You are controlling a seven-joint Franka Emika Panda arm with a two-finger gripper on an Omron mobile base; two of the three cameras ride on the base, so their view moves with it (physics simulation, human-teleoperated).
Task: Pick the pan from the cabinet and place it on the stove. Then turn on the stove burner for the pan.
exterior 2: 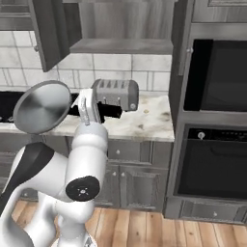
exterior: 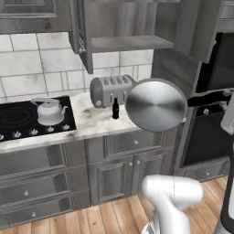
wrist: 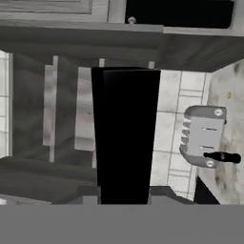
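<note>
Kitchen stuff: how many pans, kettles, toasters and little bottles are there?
pan: 1
kettle: 1
toaster: 1
bottle: 1
Total: 4

Marble counter and what rests on it

We see the toaster standing at the back of the counter against the tiled wall, with a small dark bottle upright just in front of it. To the toaster's left, the black stove sits flush in the counter, and a silver-white kettle stands on the stove's near right part, well apart from the toaster.
</note>
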